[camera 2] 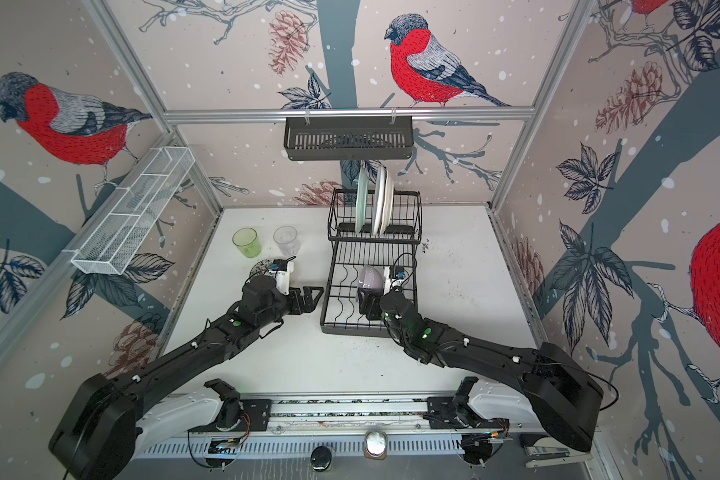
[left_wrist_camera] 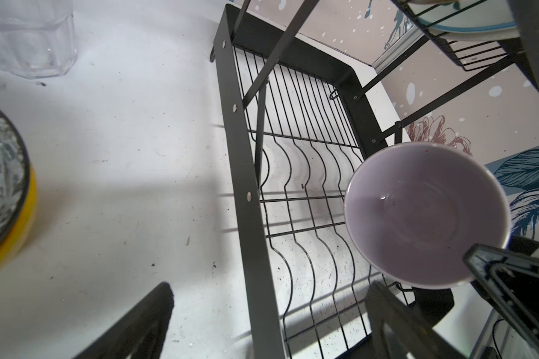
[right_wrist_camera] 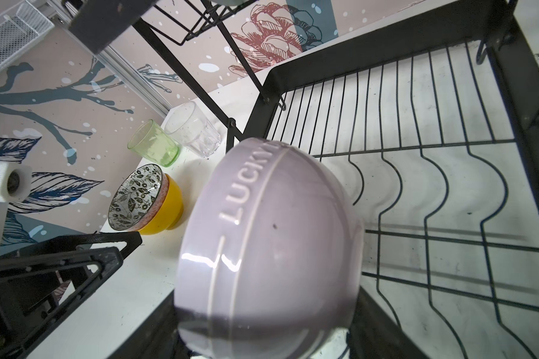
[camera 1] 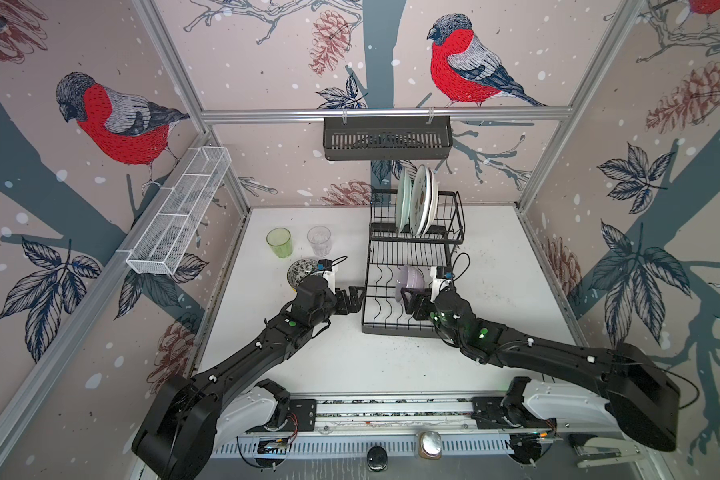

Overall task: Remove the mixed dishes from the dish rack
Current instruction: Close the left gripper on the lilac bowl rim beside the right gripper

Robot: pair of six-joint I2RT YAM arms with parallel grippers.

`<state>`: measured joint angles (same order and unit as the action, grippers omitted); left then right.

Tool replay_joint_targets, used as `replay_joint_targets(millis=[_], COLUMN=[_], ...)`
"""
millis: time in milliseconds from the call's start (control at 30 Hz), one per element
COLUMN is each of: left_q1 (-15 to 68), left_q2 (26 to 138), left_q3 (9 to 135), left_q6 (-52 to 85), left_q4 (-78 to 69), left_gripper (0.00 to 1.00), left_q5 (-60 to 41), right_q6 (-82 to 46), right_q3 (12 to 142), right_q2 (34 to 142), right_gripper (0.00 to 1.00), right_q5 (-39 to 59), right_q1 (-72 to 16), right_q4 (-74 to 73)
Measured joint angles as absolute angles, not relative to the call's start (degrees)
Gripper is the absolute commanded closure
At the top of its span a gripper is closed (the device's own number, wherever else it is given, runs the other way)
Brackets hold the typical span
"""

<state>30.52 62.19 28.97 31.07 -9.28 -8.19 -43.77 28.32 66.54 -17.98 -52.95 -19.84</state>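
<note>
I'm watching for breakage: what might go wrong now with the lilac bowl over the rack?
The right pincer grips the lilac bowl tilted on its side; it may slip onto the dish rack wires. The open left pincer sits beside the rack, so a crossing could clash.

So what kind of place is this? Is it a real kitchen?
Probably not: it looks like a robot practice booth. Two robot arms sit on a rail, bird wallpaper hangs on a metal frame, and a dish rack holds plates.
</note>
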Motion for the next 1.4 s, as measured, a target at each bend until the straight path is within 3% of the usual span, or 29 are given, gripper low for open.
replay_joint_targets(millis=[700,1067,1233,1400], left_q1=[42.2,43.7,43.7,43.7], left_q2=[75.2,78.6,80.0,80.9], left_q3=[41.7,44.9,45.4,45.8], left_q6=[33.2,34.5,34.7,35.1], left_q4=[-5.8,-5.8,-5.8,-5.8], left_gripper=[0.13,0.18,0.23,0.36], left_q5=[-5.5,-4.1,-4.1,-4.4], right_q6=[-46.7,-46.7,-47.0,-48.7], right_q3=[20.6,20.8,20.9,20.2], right_q2=[60.7,60.5,60.4,59.4], right_gripper=[0.44,0.44,0.44,0.43], right_q5=[-9.2,-4.3,-2.5,-0.9], right_q1=[-51.3,-51.2,-51.0,-50.8], right_q4=[-29.4,-31.2,-32.3,-33.5])
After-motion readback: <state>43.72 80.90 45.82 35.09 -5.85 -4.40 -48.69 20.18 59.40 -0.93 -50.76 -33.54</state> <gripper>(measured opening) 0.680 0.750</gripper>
